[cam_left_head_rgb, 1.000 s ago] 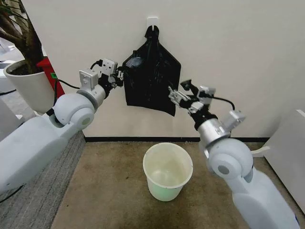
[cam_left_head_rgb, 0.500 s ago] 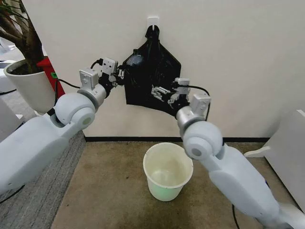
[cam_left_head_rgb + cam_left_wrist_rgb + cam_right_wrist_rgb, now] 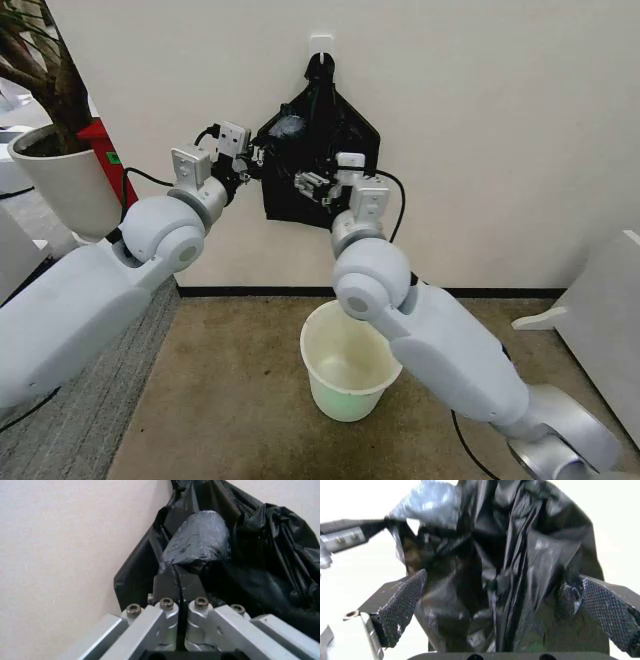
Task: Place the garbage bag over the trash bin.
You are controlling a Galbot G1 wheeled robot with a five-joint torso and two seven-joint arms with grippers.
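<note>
Two arms are up at the wall: the left gripper [image 3: 256, 158] has its jaws clenched on a fold at the left edge of the one garbage bag [image 3: 318, 150], which hangs black and crinkled from a white hook [image 3: 320, 43] high on the wall. Just right of it, the right gripper [image 3: 308, 183] sits against the bag's lower middle with its jaws spread wide, plastic bulging between them. One trash bin [image 3: 352, 362] stands on the floor below, beneath the right arm.
</note>
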